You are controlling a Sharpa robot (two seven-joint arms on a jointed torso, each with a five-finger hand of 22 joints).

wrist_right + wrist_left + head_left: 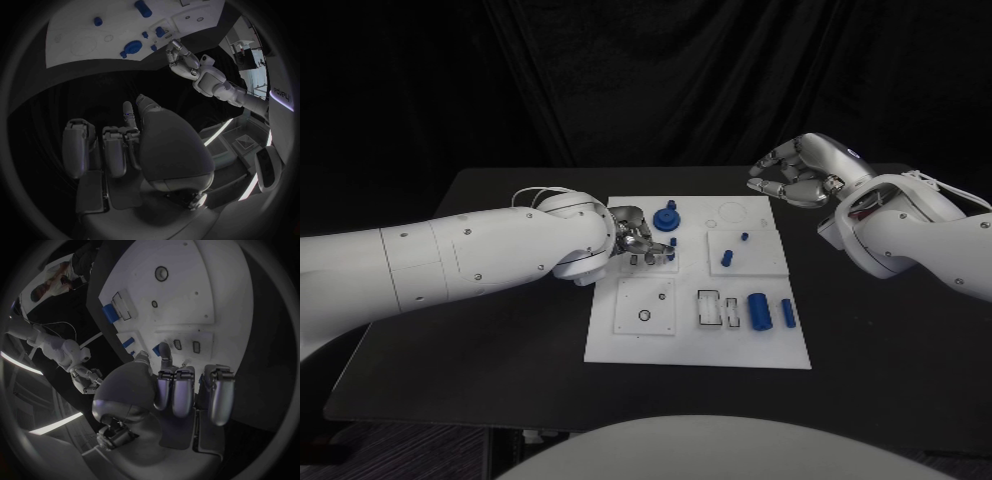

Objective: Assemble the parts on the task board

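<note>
the left hand [638, 243] sits over the left half of the task board [625, 345], its fingers curled down onto the upper-left block. whether they pinch a small part cannot be told: a short blue peg [674, 243] shows just at the fingertips, toward 3 o'clock of the hand, standing upright with its long axis vertical. in the left wrist view the fingers [175, 390] hang bent and close together above the board's slots, with a sliver of blue beside them.

just past the hand at 1 o'clock stands the blue knob [666, 217], upright on the board. further right, at 4 o'clock of the hand, a slim blue pin [728, 258] leans on its block, and lower, near 5 o'clock, a blue cylinder [759, 311] and a thinner blue bar [789, 313] lie flat side by side, long axes running 12 to 6.

the right hand [795, 176] hovers off the board's upper-right corner, fingers curled in on nothing, well apart from every part. the left hand is plainly nearer the peg, so the seating looks to be its job.

no brand or label can be read on the board or parts.
</note>
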